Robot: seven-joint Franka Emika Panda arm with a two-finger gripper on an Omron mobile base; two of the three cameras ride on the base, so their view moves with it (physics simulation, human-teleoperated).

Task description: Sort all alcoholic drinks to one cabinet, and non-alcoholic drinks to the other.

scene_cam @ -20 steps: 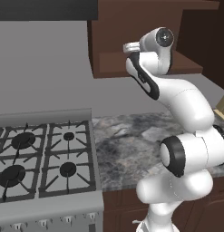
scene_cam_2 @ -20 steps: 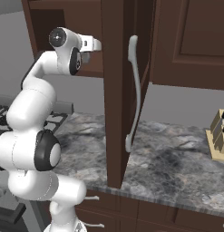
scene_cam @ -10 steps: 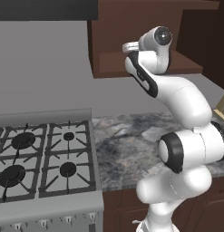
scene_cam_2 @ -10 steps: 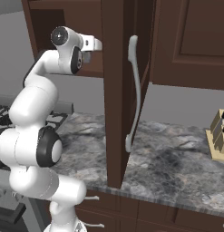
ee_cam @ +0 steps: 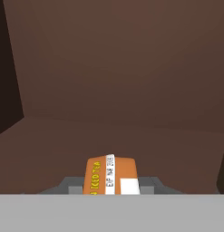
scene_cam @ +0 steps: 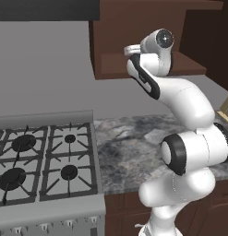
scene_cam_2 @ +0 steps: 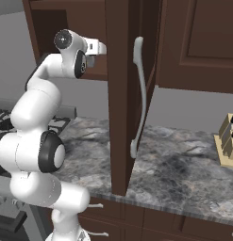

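Closest to the hand camera, the orange drink carton sits between the 2 grey fingertips (ee_cam: 72,185) of the jaws, which are closed on it from either side; yellow lettering and a white strip run along its wall. Beyond the carton lies the plain brown inside of the open cabinet (ee_cam: 118,81): a flat brown floor board, a back wall, and a darker side wall at the left.

From the left base view, the white arm (scene_cam: 180,97) rises from the lower right, bends over the marbled grey table (scene_cam: 129,147) and reaches its wrist into the cabinet's lower opening. A gas stove (scene_cam: 41,161) with 4 burners stands left of the table, under a grey wall.

From the right base view, the cabinet's door (scene_cam_2: 120,94) stands swung open just right of the gripper; its long curved silver handle (scene_cam_2: 139,94) faces the camera. A knife block (scene_cam_2: 227,146) stands at the far right of the table.
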